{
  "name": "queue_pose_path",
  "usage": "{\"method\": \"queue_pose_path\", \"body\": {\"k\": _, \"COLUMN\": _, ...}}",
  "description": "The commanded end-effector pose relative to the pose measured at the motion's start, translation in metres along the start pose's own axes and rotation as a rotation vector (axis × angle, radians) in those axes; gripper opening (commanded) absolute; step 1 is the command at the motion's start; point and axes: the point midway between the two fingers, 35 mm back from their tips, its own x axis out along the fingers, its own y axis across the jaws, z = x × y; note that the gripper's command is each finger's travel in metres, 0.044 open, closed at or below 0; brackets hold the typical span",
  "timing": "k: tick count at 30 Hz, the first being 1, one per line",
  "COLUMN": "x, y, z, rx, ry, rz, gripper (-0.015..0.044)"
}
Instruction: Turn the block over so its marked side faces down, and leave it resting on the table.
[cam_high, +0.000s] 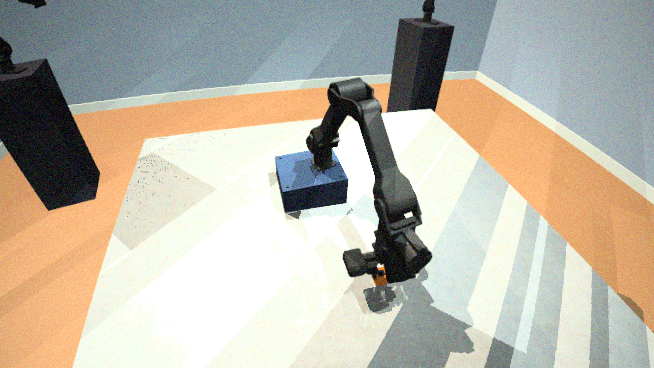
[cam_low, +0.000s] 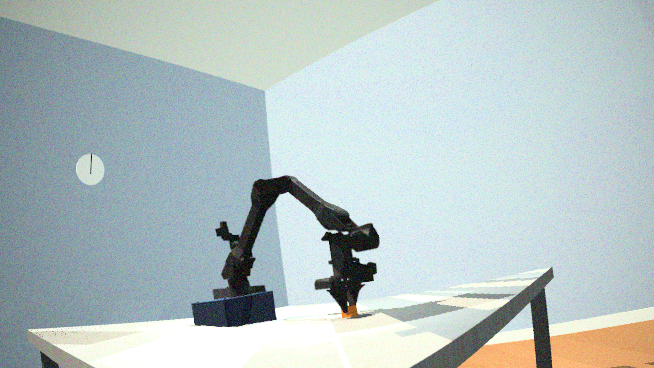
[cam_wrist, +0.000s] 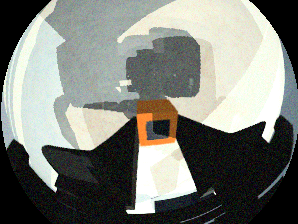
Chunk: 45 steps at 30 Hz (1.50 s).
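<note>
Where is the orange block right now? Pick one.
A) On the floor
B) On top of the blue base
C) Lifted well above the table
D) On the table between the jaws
D: the orange block sits on the table, with the gripper closed around it.

My gripper (cam_high: 378, 274) sits low at the table (cam_high: 210, 280), fingers closed on the orange block (cam_wrist: 157, 123), so no side gap left there; only tabletop bulk is my blue base (cam_high: 311, 181), well apart behind; two dark pillars (cam_high: 419, 62) stand off the table; open room above and all round
</note>
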Motion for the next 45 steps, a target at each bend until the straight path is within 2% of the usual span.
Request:
{"method": "queue_pose_path", "body": {"k": 1, "x": 0.001, "y": -0.001, "z": 0.000, "rx": -0.003, "ry": -0.001, "rz": -0.004, "gripper": 0.0091}}
{"method": "queue_pose_path", "body": {"k": 8, "x": 0.001, "y": -0.001, "z": 0.000, "rx": -0.003, "ry": -0.001, "rz": -0.004, "gripper": 0.0045}}
{"method": "queue_pose_path", "body": {"k": 10, "x": -0.004, "y": -0.001, "z": 0.000, "rx": -0.003, "ry": -0.001, "rz": -0.004, "gripper": 0.0000}}
{"method": "queue_pose_path", "body": {"k": 15, "x": -0.030, "y": 0.000, "z": 0.000, "rx": -0.003, "ry": -0.001, "rz": -0.004, "gripper": 0.0000}}
{"method": "queue_pose_path", "body": {"k": 20, "x": -0.028, "y": 0.000, "z": 0.001, "rx": -0.004, "ry": -0.023, "rz": -0.004, "gripper": 0.0000}}
{"method": "queue_pose_path", "body": {"k": 45, "x": -0.016, "y": 0.001, "z": 0.001, "rx": -0.008, "ry": -0.393, "rz": -0.004, "gripper": 0.0000}}
